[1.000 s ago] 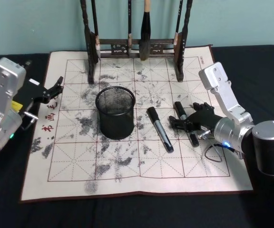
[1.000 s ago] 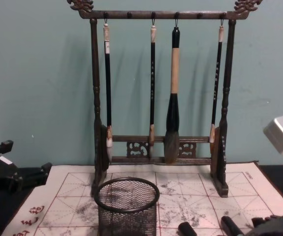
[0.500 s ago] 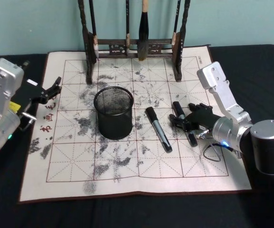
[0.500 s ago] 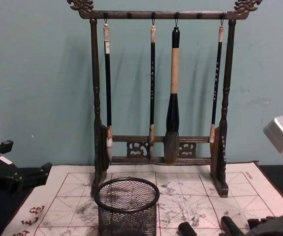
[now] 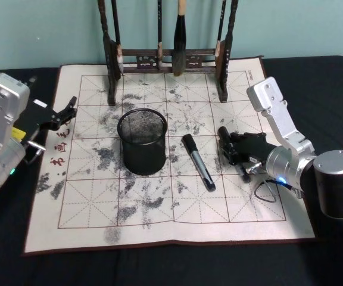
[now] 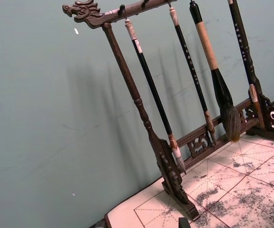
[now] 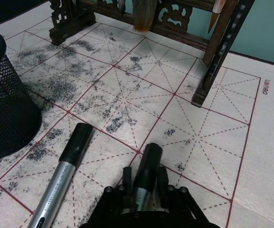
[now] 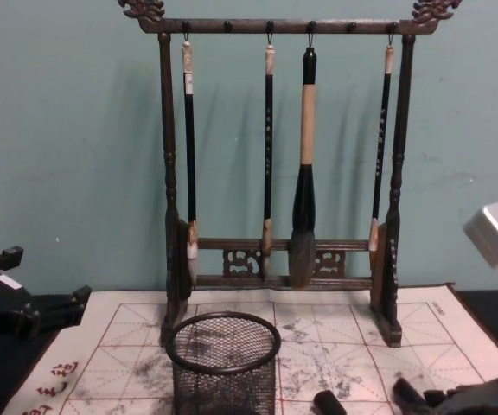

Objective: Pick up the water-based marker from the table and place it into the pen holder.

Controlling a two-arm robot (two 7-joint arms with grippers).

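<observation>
Ink-stained mat (image 5: 159,226) fills centre. Mesh pen holder (image 5: 143,143) left of centre. Left gripper (image 5: 67,112) parked, left edge. Right gripper (image 7: 144,172), right of centre, has slid forward: fingers closed, gripping marker (image 5: 223,131) flat on mat. Already clamped.

Pen holder (image 8: 223,367) stands near centre on the ink-stained grid mat (image 8: 335,346), its base cut off by the frame. Behind it the wooden brush rack (image 8: 284,26) is upright before the teal wall, four brushes hanging. The third brush from left (image 8: 305,173) is the thickest. Black marker cap (image 8: 327,402) lies right of the holder, apart from it. Right gripper (image 8: 418,396) sits low at the near right corner. Left gripper (image 8: 72,303) is at the left edge, beside the mat.
</observation>
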